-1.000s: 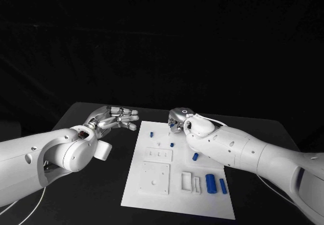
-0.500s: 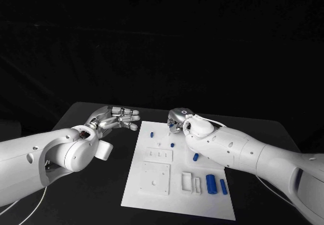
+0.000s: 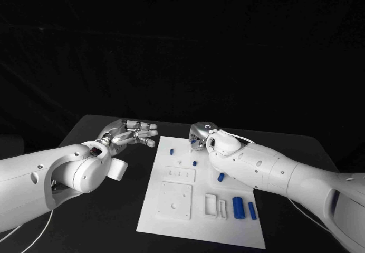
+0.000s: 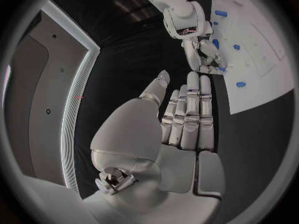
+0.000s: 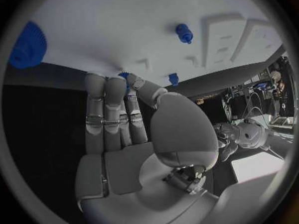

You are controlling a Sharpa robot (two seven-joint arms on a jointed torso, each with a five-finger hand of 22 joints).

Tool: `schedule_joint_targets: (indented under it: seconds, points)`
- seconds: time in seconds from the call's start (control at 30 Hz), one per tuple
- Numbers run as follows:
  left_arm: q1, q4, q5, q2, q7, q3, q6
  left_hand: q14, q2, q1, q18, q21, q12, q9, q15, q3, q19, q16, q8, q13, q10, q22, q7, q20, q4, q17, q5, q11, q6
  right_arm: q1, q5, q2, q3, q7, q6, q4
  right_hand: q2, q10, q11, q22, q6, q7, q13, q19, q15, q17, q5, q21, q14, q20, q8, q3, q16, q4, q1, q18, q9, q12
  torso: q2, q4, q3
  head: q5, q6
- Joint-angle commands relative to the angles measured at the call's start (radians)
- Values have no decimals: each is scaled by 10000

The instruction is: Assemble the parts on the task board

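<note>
Lying in the middle of the black table (image 3: 99, 211): the white task board (image 3: 199, 221), long side running away from the robot. On its near right corner, two blue parts side by side, a thick cylinder (image 3: 238, 206) and a thinner one (image 3: 251, 210), next to white rectangular blocks (image 3: 211, 204). Farther up, a small blue part (image 3: 220, 177) beside the right arm, another (image 3: 193, 163) near the board's centre line, and one (image 3: 172, 151) close to the far left edge. In the right wrist view, a blue knurled piece (image 5: 27, 45) at the board's edge and a small blue peg (image 5: 183, 33) standing on the white surface.

Poised over the board's far end: the right hand (image 3: 201, 134), fingers (image 5: 115, 104) curled and closed toward the thumb, tips reaching down at a small blue part (image 5: 124, 77); whether pinched or merely touched, cannot tell.

Off the board's far left corner, above bare table: the left hand (image 3: 131, 133), fingers (image 4: 190, 109) extended flat and close together, thumb apart, holding nothing.
</note>
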Motion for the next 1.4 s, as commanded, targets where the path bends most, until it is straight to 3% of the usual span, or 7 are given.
schedule_joint_targets:
  seconds: [0.03,0.57,0.73,0.87,0.9,1.07,1.4]
  points:
    - [19,15,-30,26,31,10,145,-46,7,65,-10,12,-35,5,-4,-61,-46,62,-49,13,-78,-10,20,26,-18,-11,-36,6,-50,-23,-132,13,-27,3,214,-75,68,289,-260,7,9,18,18,91,-71,-16,43,-34,-8,-10,55,28,-37,-38,8,173,2,52,3,0,2,4,-3]
    - [20,7,-30,39,0,10,155,-52,9,90,-10,41,-34,6,-2,-85,-60,59,-48,13,-82,-45,20,28,-15,-20,-47,8,-47,-23,-10,77,-110,125,398,-241,78,133,-213,91,-114,58,16,107,-23,-32,42,-150,-2,23,48,8,-43,-43,6,182,-18,52,14,-13,3,24,-34]
    - [20,5,-30,43,-8,9,153,-52,6,96,-10,47,-35,5,-1,-89,-62,59,-49,13,-90,-50,21,28,-14,-21,-49,9,-49,-23,138,80,-113,248,350,-273,-102,-834,92,71,-1019,277,3,70,232,-67,48,-406,0,233,33,202,-57,-106,6,288,-91,52,14,-19,-2,29,-20]
    - [20,0,-30,40,-13,9,148,-53,2,103,-10,54,-36,5,0,-94,-65,58,-50,13,-100,-57,22,29,-13,-22,-51,12,-51,-23,208,37,-114,278,149,-239,-474,-1998,363,-41,-1754,128,-5,86,379,-141,67,-711,-6,376,34,133,-104,-222,64,485,-103,64,16,-16,1,28,-15]
    - [20,-3,-30,35,-14,9,145,-53,2,103,-10,54,-36,5,0,-94,-65,58,-50,13,-100,-57,22,29,-13,-22,-51,12,-51,-23,224,5,-114,278,48,-203,-505,-2492,491,-167,-2045,57,14,161,461,-272,74,-986,-15,520,59,-601,-162,-205,468,733,-92,92,14,-11,0,27,-21]
    - [21,-11,-30,12,-14,9,134,-53,2,103,-10,54,-36,5,0,-94,-65,58,-50,13,-100,-57,22,29,-13,-22,-51,12,-51,-28,252,-201,-114,243,-233,49,-797,-4179,632,-292,-2386,-141,-54,271,459,-444,7,-1274,-41,531,38,-1334,-212,-99,907,821,-101,8,10,-7,1,39,-24]
    - [25,-15,-30,-101,-11,8,68,-62,-15,122,-10,62,-36,5,7,-105,-78,51,-49,13,-136,-69,26,34,-23,-28,-50,22,-54,-20,388,-1244,127,62,-555,1274,-1007,-3863,595,-354,-2367,-155,-47,439,401,-576,-42,-1562,-43,483,39,-1530,-218,351,1161,780,-101,8,19,-178,27,128,85]
